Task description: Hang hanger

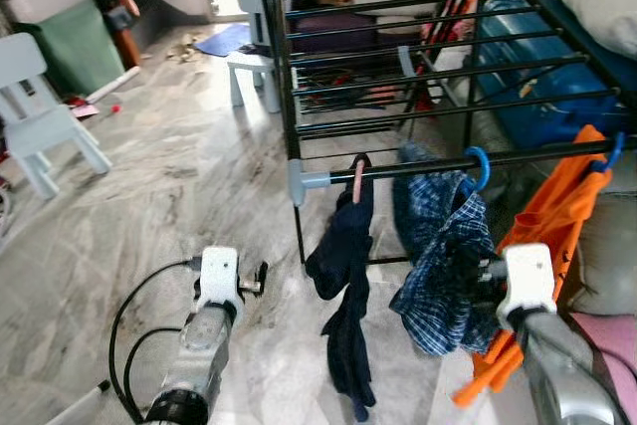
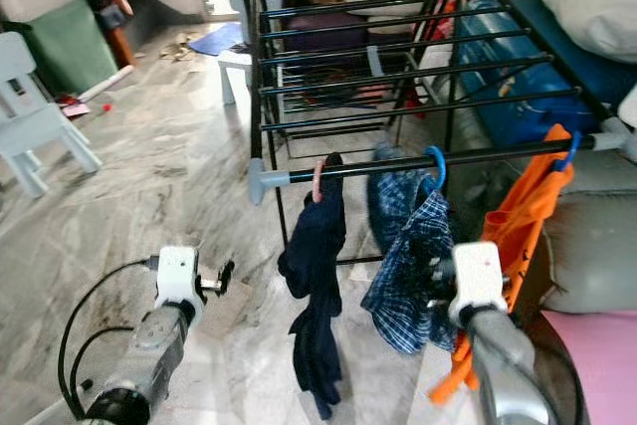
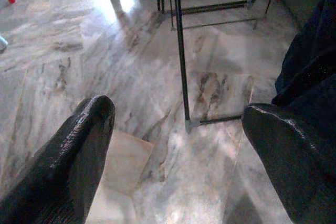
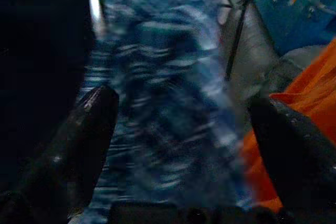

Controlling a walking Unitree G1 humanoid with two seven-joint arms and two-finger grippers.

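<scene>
The right hand [image 4: 178, 145] stands wide open and empty, close before the blue plaid shirt [image 1: 443, 266]. Its blue hanger [image 1: 478, 168] seems already hooked over the rack's front bar [image 1: 418, 168]; back straight away to avoid snagging cloth. The left hand [image 3: 173, 145] is open too.

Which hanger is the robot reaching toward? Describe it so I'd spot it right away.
Find the black drying rack and follow its front rail. Three garments hang there: a dark navy one on a pink hanger, a plaid shirt, and an orange one. It's the blue hanger holding the plaid shirt in the middle.
</scene>
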